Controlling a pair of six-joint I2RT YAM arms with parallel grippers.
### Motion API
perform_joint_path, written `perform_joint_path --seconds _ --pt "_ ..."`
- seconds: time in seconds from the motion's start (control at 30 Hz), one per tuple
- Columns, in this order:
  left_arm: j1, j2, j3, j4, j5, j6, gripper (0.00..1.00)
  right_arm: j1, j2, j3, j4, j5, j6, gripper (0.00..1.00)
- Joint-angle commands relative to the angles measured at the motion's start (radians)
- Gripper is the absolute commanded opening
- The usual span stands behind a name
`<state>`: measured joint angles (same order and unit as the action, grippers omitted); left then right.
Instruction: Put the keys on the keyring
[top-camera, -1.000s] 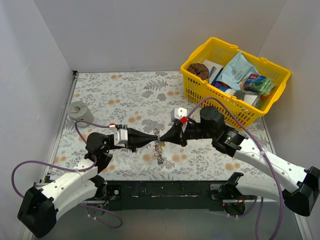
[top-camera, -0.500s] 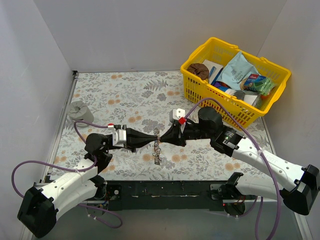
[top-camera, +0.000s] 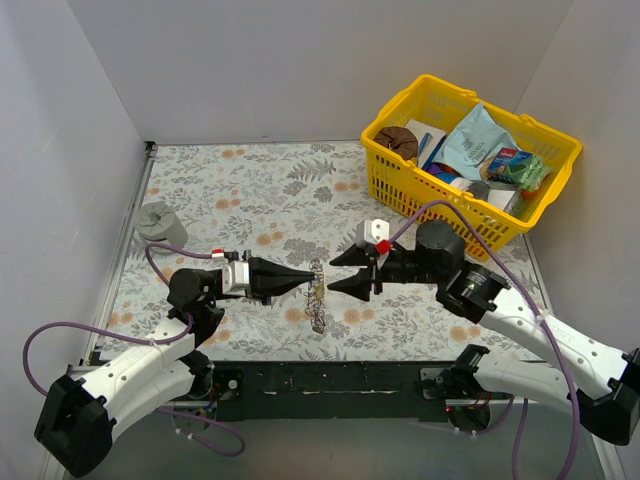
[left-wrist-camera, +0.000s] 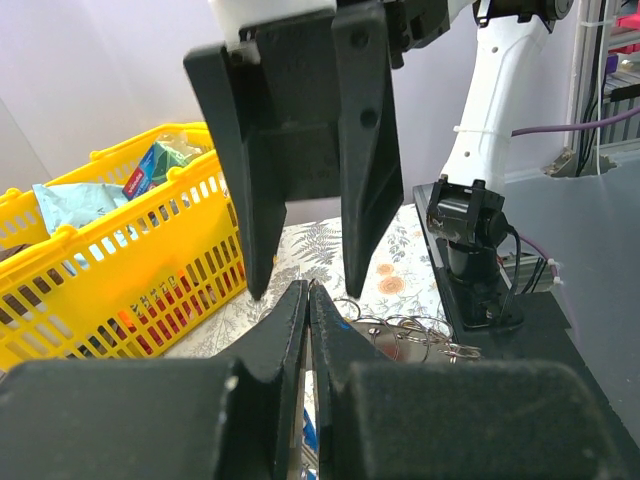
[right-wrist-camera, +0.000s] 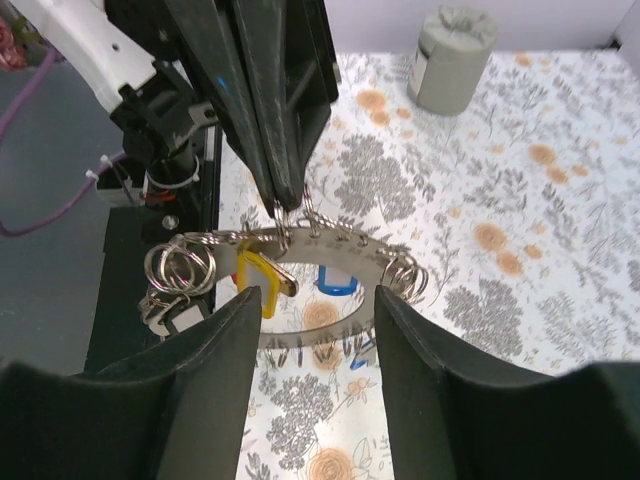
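Left arm is reaching high over the counter toward the middle, forearm nearly level and wrist pointing right. Left end effector is pressed together at the tips and pinching the keyring by its top edge.

The keyring is hanging clear of the counter in the gap between the two arms. From overhead it is showing as a thin line running toward the near edge. Its long span is therefore lying crosswise to the line joining the two end effectors. In the right wrist view the loop is spreading wide left to right, with small split rings bunching at each end.

- Yellow key is dangling under the loop's left part.
- Blue key is dangling just beside it, nearer the middle.
- A third key I cannot make out.

Right end effector is facing the left one head-on, fingers spread and gripping nothing, just short of the loop. Right arm is coming in from the right, elbow bent, wrist level. The two arms are about equally near, but only the left is touching.

My judgement: any next move by the right means closing straight ahead onto the loop or a key below it.
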<state>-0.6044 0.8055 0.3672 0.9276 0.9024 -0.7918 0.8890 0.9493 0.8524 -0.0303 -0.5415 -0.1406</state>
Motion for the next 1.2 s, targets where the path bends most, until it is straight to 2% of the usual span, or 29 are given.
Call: perform_joint_path --seconds 0.0,0.17,0.47,0.83,1.03,1.13,1.17 --pt "-0.003 -0.022 0.022 0.028 -0.003 0.009 0.00 -0.005 -0.066 -0.015 0.102 -0.004 0.010 0.56" --pt "-0.003 -0.019 0.027 0.030 -0.003 0.009 0.00 -0.005 -0.073 -0.016 0.161 -0.051 0.045 0.50" --pt "-0.003 -0.011 0.032 0.037 0.004 0.003 0.00 -0.005 0.003 -0.013 0.190 -0.103 0.078 0.40" --pt "-0.003 -0.006 0.029 0.042 0.009 -0.001 0.00 -0.005 0.032 -0.016 0.219 -0.117 0.098 0.37" --pt "-0.001 -0.003 0.030 0.045 0.010 -0.003 0.00 -0.005 0.052 -0.013 0.233 -0.135 0.107 0.28" --pt "-0.003 -0.003 0.029 0.047 0.010 -0.004 0.00 -0.005 0.060 -0.012 0.233 -0.144 0.108 0.18" --pt "-0.003 -0.006 0.030 0.045 0.010 -0.003 0.00 -0.005 0.062 -0.012 0.233 -0.146 0.108 0.11"
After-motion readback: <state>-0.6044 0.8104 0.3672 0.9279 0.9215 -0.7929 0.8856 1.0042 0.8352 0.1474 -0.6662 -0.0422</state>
